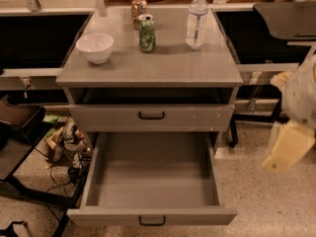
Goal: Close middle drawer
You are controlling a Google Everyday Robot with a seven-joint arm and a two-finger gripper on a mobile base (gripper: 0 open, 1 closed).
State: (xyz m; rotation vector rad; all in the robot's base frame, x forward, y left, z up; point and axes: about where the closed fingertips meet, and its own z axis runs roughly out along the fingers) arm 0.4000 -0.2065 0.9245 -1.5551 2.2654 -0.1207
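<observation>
The middle drawer is pulled far out of the grey cabinet. Its deep plain grey tray is empty, and its low front panel carries a small black bar handle near the bottom edge of the view. Above it is the taller drawer front with white chipped specks and its own black handle, standing a little out from the cabinet. The lowest drawer is hidden under the open one. My gripper is a blurred yellowish shape at the right, beside the cabinet, apart from the drawer and higher than its tray.
On the cabinet top stand a white bowl, a green can, a second can behind it and a clear water bottle. Black frames, cables and clutter lie on the floor at left. Speckled floor lies to the right.
</observation>
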